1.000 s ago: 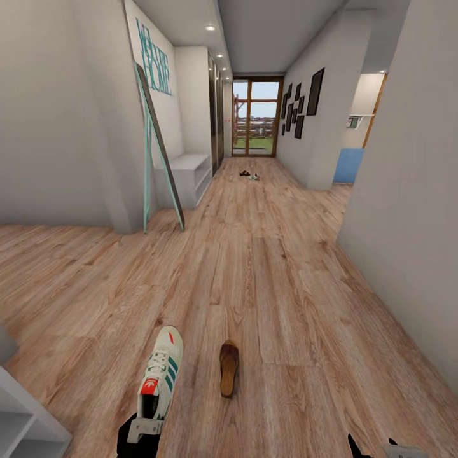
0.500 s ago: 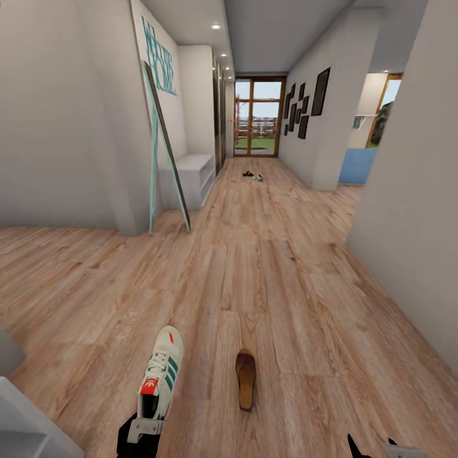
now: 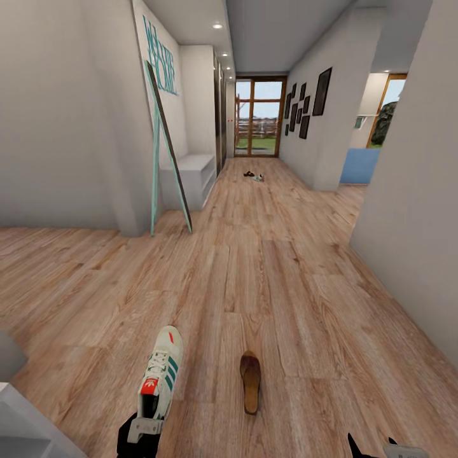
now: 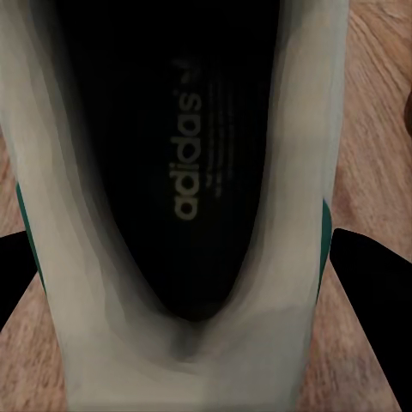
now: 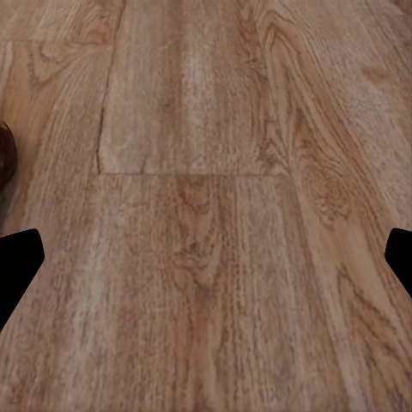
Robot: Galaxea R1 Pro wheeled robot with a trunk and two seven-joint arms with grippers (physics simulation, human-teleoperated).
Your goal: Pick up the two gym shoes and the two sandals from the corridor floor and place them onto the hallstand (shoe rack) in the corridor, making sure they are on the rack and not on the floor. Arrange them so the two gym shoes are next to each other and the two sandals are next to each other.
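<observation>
- Left end effector (image 3: 145, 427), low at the near edge of the head view, pinches the heel of a cream-white gym shoe (image 3: 160, 372) with green stripes, toe pointing down the corridor; in the left wrist view its two dark fingers (image 4: 371, 283) flank the gym shoe (image 4: 180, 206), whose black insole reads "adidas".
- Right end effector (image 3: 381, 450) shows only its tips at the near right edge of the head view; in the right wrist view its fingertips (image 5: 19, 262) stand spread wide over bare planks, gripping nothing.
- One dark brown sandal (image 3: 250, 381) lies on the corridor floor (image 3: 286, 299) just beside the held shoe, toward the robot's right, lengthwise along the planks.
- Far down the corridor, near the glazed door (image 3: 257, 117), a small cluster of footwear (image 3: 254, 175) rests on the floor, too distant to tell apart.
- A pale bench unit (image 3: 191, 178) stands against the left wall, behind a leaning teal-framed mirror (image 3: 166, 152).
- A corner of white shelving (image 3: 25, 426) shows at the near left edge.
</observation>
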